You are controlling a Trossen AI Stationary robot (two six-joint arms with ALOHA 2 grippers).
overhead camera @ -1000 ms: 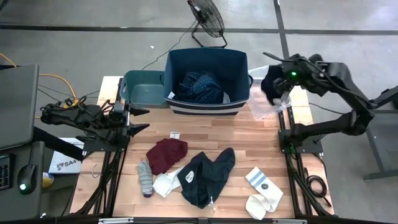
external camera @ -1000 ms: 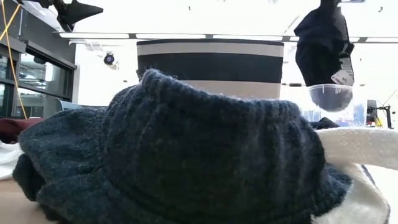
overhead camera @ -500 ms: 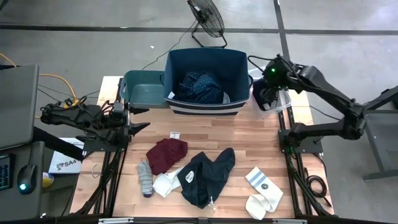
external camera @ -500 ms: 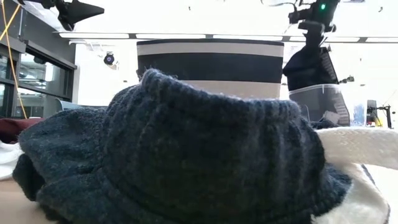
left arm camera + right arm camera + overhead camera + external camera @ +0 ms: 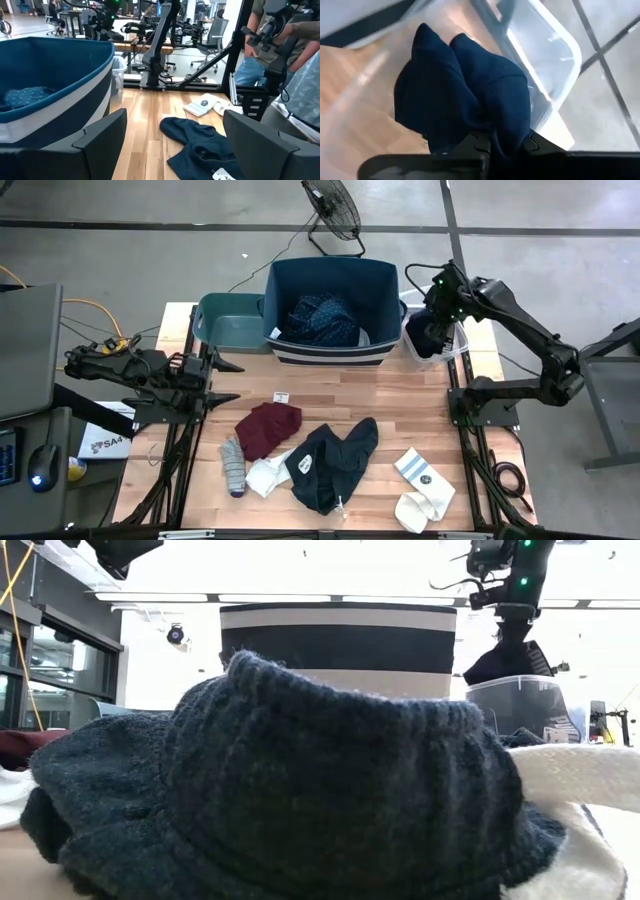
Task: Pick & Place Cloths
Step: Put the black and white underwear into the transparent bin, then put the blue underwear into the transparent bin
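My right gripper [image 5: 437, 318] [image 5: 507, 145] is at the table's far right corner, shut on a dark navy cloth [image 5: 465, 95] above the clear bin [image 5: 447, 348] [image 5: 520, 705]. My left gripper [image 5: 226, 381] [image 5: 172, 145] waits open over the left side, touching nothing. A maroon cloth [image 5: 268, 426], a grey sock [image 5: 232, 465], a white sock [image 5: 264, 476], a black garment with a white tag [image 5: 332, 460] and white socks [image 5: 420, 482] lie flat on the wood. A navy dotted cloth [image 5: 320, 320] lies inside the navy bin [image 5: 335, 272]. The black garment fills the low view. My right gripper pinches the bunched top of the dark navy cloth [image 5: 506, 131] between its two fingers, coming from above and pointing down. Several folds are gathered there. The cloth hangs below the fingers, its lower part [image 5: 508, 662] inside the clear bin's walls.
The striped navy bin [image 5: 338, 640] stands at the far edge's middle, with a teal bin [image 5: 226, 320] to its left. A small white tag [image 5: 281, 396] lies on the wood. People and another arm show beyond the table in the left wrist view. A fan [image 5: 332, 210] stands behind.
My right gripper has come down and a little toward the table's left, keeping its hold. The dark navy cloth, which hung high above the clear bin, now hangs down into it.
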